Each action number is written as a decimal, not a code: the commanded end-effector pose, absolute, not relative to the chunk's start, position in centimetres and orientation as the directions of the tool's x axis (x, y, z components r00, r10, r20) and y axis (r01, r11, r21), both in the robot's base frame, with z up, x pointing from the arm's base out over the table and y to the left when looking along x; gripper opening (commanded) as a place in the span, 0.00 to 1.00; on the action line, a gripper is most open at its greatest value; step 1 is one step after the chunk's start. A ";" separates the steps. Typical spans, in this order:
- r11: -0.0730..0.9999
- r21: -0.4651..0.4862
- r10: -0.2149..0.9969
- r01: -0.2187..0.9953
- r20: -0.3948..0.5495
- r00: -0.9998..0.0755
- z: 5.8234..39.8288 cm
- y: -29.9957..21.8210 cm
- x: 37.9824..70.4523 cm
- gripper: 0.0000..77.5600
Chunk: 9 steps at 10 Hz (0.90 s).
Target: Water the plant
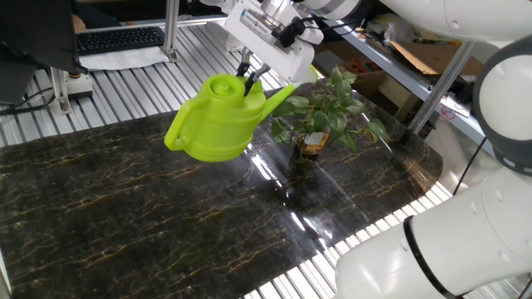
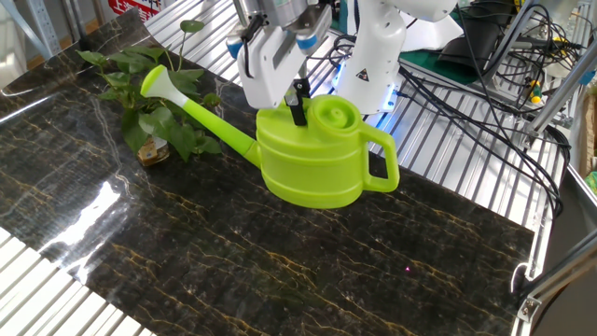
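The plant (image 1: 326,112) (image 2: 149,107), a small leafy houseplant in a brownish pot, stands on the dark marble tabletop (image 1: 125,208). A lime-green watering can (image 1: 218,120) (image 2: 312,154) hangs above the table beside it. The spout tip (image 2: 153,80) reaches over the leaves. My gripper (image 1: 248,80) (image 2: 297,103) is shut on the can's top rim, next to the round filler opening. The can's handle (image 2: 384,159) points away from the plant.
A keyboard (image 1: 120,38) lies on the slatted metal surface behind the marble top. Cables (image 2: 485,65) trail at the back on the other side. A white robot base (image 1: 440,249) fills the near right corner. A metal post (image 1: 170,29) stands behind the can.
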<state>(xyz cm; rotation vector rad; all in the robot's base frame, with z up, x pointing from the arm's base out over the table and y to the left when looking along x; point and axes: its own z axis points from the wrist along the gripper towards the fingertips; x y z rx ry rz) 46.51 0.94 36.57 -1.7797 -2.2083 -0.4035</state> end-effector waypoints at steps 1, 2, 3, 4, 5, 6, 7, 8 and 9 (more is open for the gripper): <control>0.239 0.052 0.903 0.970 0.356 -0.241 37.4 0.9 46.7 0.01; 0.254 0.054 0.905 0.966 0.340 -0.257 37.4 0.9 46.7 0.01; 0.254 0.054 0.905 0.966 0.340 -0.257 37.4 0.9 46.7 0.01; 0.256 0.051 0.903 0.965 0.345 -0.258 37.4 0.9 46.7 0.01; 0.245 0.043 0.904 0.969 0.351 -0.244 37.4 0.9 46.7 0.01; 0.241 0.040 0.904 0.970 0.353 -0.239 37.4 0.9 46.7 0.01; 0.218 0.026 0.908 0.976 0.361 -0.213 37.4 0.9 46.7 0.01; 0.216 0.024 0.908 0.976 0.363 -0.210 37.4 0.9 46.7 0.01; 0.212 0.023 0.905 0.977 0.373 -0.206 37.4 0.9 46.7 0.01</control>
